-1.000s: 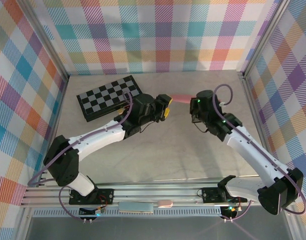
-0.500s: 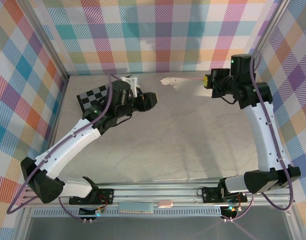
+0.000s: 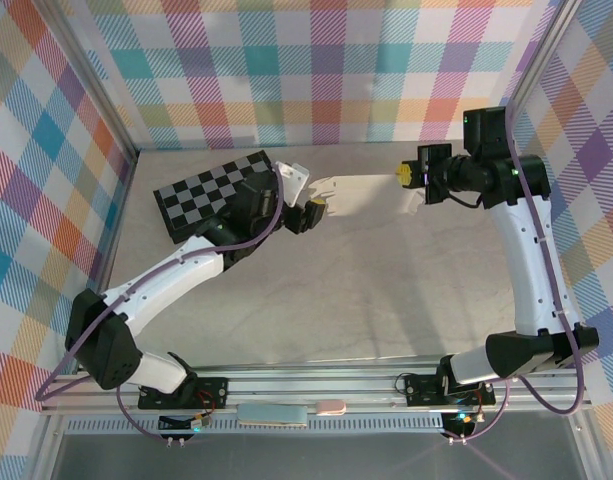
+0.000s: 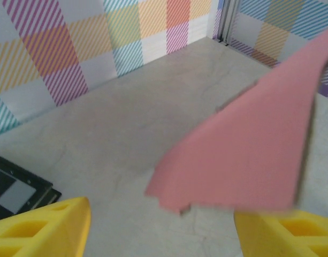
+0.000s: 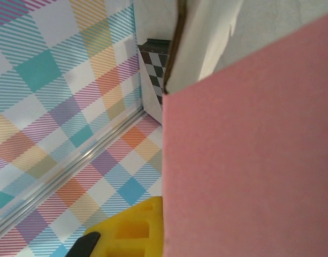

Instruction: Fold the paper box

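**Box held up by R fingers; L fingers open next to it**

Top view, near edge: both arm bases sit on the rail (image 3: 286, 385), w/ bare grey table (image 3: 366, 290) beyond them. L arm runs from near-left up twd the middle. R arm goes up the right side, then bends back left at the far end.

Mid-far: the yellow L fingers (image 3: 313, 212) point right, just beside the left end of the box (image 3: 361, 187). On the L wrist cam those fingers (image 4: 46, 230) stand wide apart w/ nothing clamped. A pink corner of the box (image 4: 249, 150) hangs over the gap. Its lower edge is right above the right-hand finger; can't tell if they touch.

R fingers (image 3: 402, 176) are closed on the box's right end. On the R wrist cam the pink face (image 5: 249, 150) sits close to the lens. One yellow finger (image 5: 129, 227) is against its left edge, and the pale reverse shows above.

The box is over the far-middle of the table, stretched roughly level betw. the two sets of fingers. In the top view its pale side faces up. It looks lifted off the table, w/ a pale flap drooping near the R fingers.

Far-left: a black-grey checkered board (image 3: 211, 190) lies flat on the table, the L wrist overlapping its right end. Its corner also shows on the L wrist cam (image 4: 14, 193).

Plaid walls (image 3: 316, 70) are behind & at the sides.
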`<action>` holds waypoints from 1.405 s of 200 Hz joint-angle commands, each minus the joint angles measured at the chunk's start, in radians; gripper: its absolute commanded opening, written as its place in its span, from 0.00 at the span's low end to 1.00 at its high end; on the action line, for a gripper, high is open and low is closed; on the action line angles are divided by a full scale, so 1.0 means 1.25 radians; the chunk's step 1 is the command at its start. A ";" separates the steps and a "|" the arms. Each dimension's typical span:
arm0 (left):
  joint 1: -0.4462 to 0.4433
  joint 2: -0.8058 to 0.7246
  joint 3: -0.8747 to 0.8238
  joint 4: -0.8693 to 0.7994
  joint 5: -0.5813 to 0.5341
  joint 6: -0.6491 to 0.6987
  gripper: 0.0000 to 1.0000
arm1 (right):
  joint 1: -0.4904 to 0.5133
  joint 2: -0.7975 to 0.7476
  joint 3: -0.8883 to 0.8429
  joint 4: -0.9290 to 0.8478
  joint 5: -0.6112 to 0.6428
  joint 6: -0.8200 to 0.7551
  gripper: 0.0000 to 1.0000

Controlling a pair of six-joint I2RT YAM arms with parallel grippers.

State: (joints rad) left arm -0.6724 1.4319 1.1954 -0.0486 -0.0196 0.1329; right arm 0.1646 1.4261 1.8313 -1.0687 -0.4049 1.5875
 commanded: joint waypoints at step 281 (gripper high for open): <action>0.026 0.182 0.245 -0.507 0.123 -0.397 0.00 | 0.079 -0.044 -0.158 0.148 0.132 -0.112 0.67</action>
State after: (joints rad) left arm -0.6518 1.6833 1.5883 -0.6979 0.1810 -0.3286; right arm 0.1947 1.3769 1.7100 -0.9512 -0.3119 1.4498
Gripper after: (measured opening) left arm 0.057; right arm 0.669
